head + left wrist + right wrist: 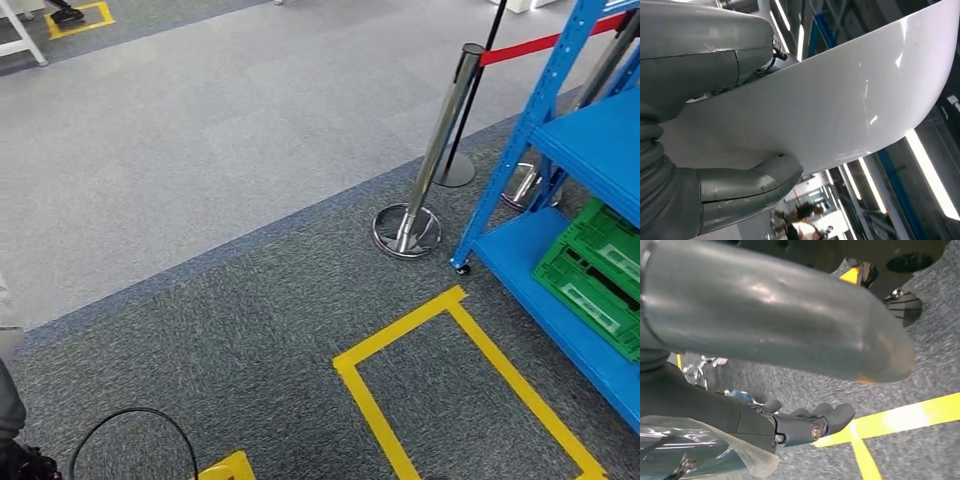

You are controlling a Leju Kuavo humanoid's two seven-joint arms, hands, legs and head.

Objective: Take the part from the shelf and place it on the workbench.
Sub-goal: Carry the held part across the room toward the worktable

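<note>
Left hand (734, 120) grips white curved part (851, 100); right hand (806, 422) hangs over carpet, fingers straight, holding nothing; blue shelf (596, 150) right.

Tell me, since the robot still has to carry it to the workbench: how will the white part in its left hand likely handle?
The white part looks glossy, with sharp light reflections, so it may be slippery. It is a thin, curved panel reaching well past the left hand, so it could twist or swing in the grip. It shows no sag, which suggests it is fairly stiff and probably light for its size.
</note>
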